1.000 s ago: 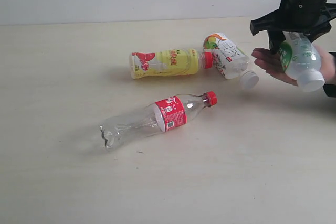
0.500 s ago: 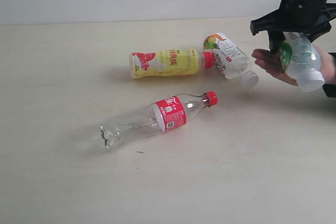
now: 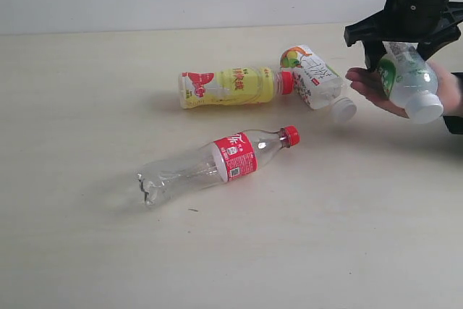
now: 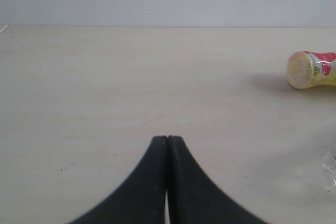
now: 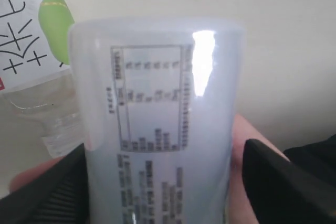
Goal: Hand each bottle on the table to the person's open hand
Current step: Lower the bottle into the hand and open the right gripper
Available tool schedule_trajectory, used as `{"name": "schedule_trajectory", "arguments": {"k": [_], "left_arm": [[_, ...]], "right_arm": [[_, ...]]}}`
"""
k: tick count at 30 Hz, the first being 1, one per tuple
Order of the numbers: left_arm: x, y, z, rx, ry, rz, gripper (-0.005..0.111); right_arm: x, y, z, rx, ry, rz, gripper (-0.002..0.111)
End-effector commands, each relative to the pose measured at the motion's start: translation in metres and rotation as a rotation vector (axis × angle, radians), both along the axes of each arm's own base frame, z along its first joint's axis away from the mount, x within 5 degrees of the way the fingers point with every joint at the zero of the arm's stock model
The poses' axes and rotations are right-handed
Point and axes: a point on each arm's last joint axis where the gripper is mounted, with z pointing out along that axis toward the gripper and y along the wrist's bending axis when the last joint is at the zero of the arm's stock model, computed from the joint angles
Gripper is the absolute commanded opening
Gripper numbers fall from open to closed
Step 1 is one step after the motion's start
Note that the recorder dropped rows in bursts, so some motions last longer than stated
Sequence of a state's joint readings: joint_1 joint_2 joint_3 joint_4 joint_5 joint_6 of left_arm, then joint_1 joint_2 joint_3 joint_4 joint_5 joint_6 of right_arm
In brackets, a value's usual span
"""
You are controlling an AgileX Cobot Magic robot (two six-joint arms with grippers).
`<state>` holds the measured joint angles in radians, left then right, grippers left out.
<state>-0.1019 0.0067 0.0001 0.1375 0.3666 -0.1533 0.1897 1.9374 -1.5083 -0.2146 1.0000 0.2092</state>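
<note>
lying bottle (image 3: 318,81) just beside hand (image 3: 367,86) under held bottle (image 3: 409,81)

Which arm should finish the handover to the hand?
Right. The right gripper has opened around the white-capped bottle in the person's hand; the left gripper is shut, empty, with no hand in its view.

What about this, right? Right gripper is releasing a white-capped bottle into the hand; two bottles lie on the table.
Wrong count: exterior view shows three bottles on the table: yellow bottle, clear bottle, white-labelled bottle. Right gripper is releasing the fourth bottle into the hand.
</note>
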Motion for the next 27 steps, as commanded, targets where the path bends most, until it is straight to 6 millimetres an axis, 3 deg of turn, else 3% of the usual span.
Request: {"name": "schedule_trajectory", "arguments": {"k": [1, 7, 15, 27], "left_arm": [[-0.0002, 0.0000, 0.0010, -0.006, -0.013, 0.002, 0.000], [-0.0002, 0.0000, 0.0010, -0.006, -0.013, 0.002, 0.000], [-0.0002, 0.0000, 0.0010, -0.006, -0.013, 0.002, 0.000], [-0.0002, 0.0000, 0.0010, -0.006, -0.013, 0.002, 0.000]], "right_arm": [[0.0008, -0.0020, -0.0026, -0.006, -0.002, 0.005, 0.073], [0.0012, -0.0023, -0.0024, -0.011, -0.006, 0.008, 0.075], [0.0026, -0.0031, -0.0019, -0.023, -0.021, 0.018, 0.097], [-0.0005, -0.0033, 0.0058, -0.032, -0.020, 0.066, 0.097]]}}
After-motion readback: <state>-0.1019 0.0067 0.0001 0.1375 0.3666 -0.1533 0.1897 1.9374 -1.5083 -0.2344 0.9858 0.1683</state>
